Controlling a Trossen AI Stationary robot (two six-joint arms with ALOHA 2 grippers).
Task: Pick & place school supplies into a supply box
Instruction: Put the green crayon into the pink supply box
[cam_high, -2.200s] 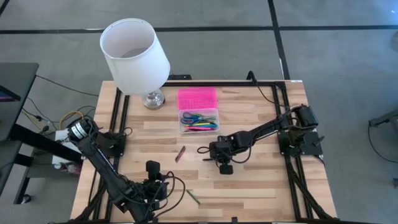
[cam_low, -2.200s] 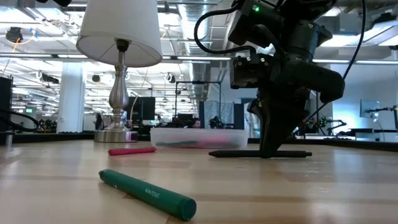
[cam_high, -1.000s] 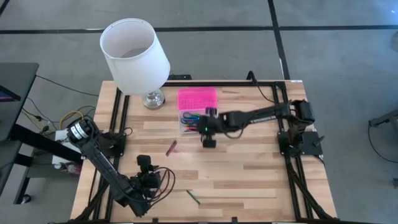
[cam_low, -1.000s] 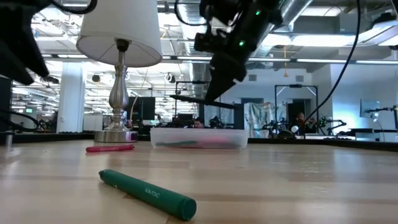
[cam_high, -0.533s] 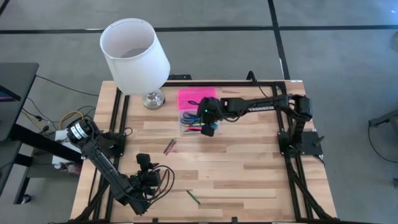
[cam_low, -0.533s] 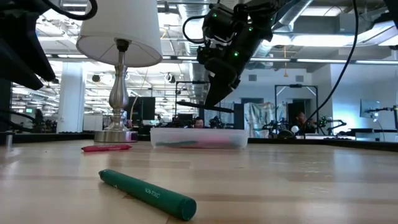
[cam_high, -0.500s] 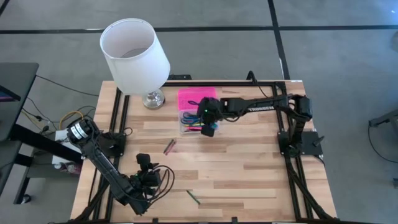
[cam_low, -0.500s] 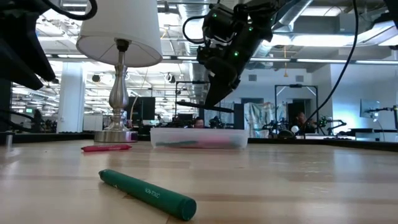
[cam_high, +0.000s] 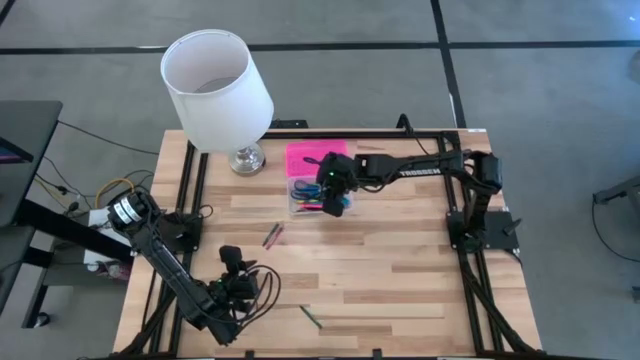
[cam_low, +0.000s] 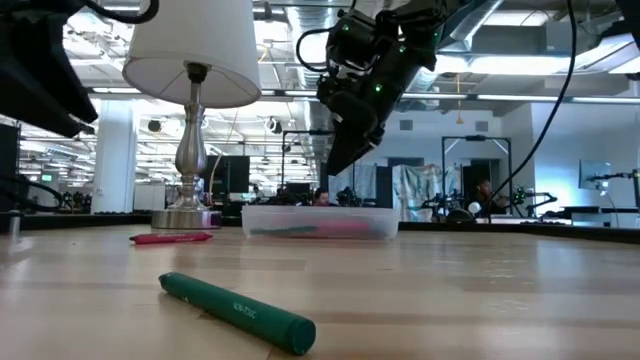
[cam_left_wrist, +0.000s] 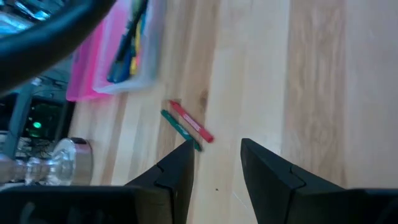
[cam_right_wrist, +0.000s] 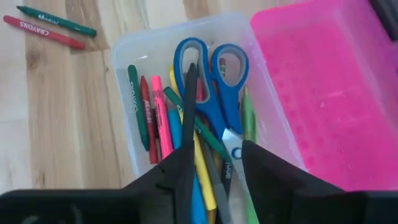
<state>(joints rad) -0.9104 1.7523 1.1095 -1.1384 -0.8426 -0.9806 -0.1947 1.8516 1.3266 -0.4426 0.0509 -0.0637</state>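
Your wooden counter (cam_high: 400, 260) carries a white lamp (cam_high: 217, 90) beside the supply box (cam_high: 318, 178) (lid open); right gripper (cam_high: 335, 203) jaws released above it; left gripper (cam_high: 232, 262) jaws parted, empty.

Open pink-lidded supply box (cam_right_wrist: 186, 43) holds scissors (cam_right_wrist: 211, 78), crayons (cam_right_wrist: 155, 115).

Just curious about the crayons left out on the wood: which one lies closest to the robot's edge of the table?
The lone green crayon, lying near the front edge beside the left gripper. The red-and-green pair lies mid-table, closer to the supply box.
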